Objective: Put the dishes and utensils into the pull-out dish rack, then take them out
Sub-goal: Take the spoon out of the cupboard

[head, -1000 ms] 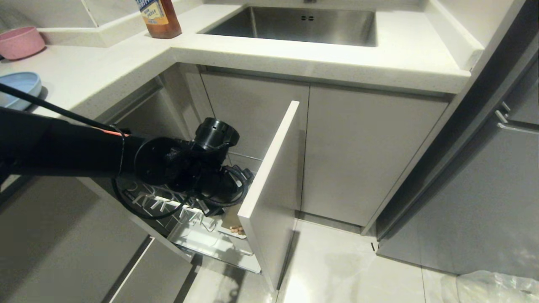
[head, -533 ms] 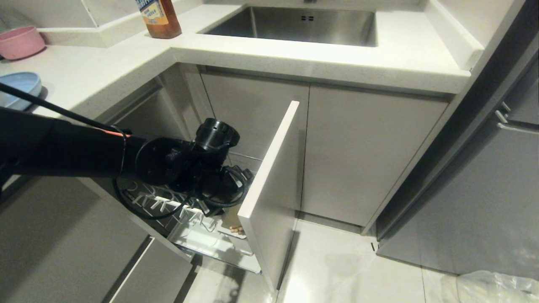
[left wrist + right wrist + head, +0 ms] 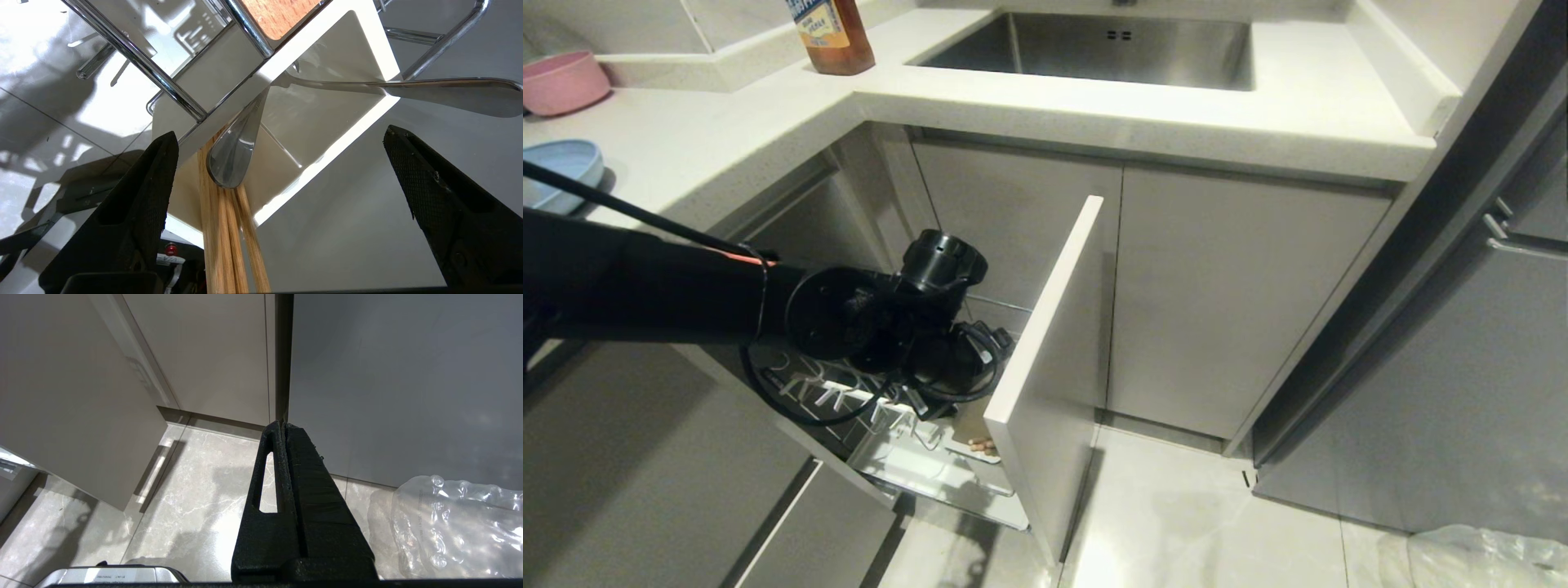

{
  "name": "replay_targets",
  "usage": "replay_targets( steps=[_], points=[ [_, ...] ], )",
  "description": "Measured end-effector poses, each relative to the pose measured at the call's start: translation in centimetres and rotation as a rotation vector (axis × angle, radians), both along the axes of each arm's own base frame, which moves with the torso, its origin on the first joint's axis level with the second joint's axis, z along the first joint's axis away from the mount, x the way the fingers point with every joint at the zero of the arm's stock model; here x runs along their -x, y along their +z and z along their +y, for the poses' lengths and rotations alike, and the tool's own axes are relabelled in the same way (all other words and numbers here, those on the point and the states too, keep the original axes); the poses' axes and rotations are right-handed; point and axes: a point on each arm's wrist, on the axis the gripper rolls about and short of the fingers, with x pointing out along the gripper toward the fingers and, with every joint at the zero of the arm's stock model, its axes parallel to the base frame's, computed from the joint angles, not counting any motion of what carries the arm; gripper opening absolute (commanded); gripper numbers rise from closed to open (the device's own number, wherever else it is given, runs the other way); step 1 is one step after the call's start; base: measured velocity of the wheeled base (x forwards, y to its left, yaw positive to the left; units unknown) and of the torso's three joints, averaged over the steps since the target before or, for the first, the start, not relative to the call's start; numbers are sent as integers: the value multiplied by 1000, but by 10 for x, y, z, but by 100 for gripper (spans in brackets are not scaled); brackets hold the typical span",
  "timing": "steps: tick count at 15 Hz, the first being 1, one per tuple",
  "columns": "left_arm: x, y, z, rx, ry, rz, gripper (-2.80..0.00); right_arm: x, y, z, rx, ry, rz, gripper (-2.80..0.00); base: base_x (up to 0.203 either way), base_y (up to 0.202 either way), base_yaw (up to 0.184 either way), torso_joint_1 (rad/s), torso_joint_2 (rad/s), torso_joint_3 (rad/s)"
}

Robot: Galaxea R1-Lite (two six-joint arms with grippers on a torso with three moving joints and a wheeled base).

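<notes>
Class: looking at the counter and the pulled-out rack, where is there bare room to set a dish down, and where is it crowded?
Free: counter between blue plate, bottle and sink; also right of the sink. Crowded: rack, filled by the open left gripper, and its utensil cup, holding chopsticks and spoons.

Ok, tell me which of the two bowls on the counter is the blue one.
The blue bowl is the one at the counter's near left edge, just above the left arm; the pink bowl sits farther back, by the wall.
</notes>
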Motion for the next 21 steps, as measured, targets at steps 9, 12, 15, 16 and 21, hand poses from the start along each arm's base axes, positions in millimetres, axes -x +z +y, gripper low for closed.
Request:
replay_targets(
  steps=[9, 12, 15, 16, 21],
  points=[
    [-1, 0, 0, -37, 6, -20, -280, 0, 0, 0, 0, 0, 0, -280, 0, 0, 0, 0, 0, 0],
    [-1, -2, 0, -42, 7, -13, -280, 0, 0, 0, 0, 0, 0, -280, 0, 0, 0, 0, 0, 0],
    [0, 0, 1, -42, 7, -15, -280, 0, 0, 0, 0, 0, 0, -280, 0, 0, 0, 0, 0, 0],
    [2, 2, 1, -40, 6, -19, -280, 0, 0, 0, 0, 0, 0, -280, 0, 0, 0, 0, 0, 0],
    [20, 35, 8, -1, 2, -92, -280, 0, 0, 0, 0, 0, 0, -280, 0, 0, 0, 0, 0, 0]
  ],
)
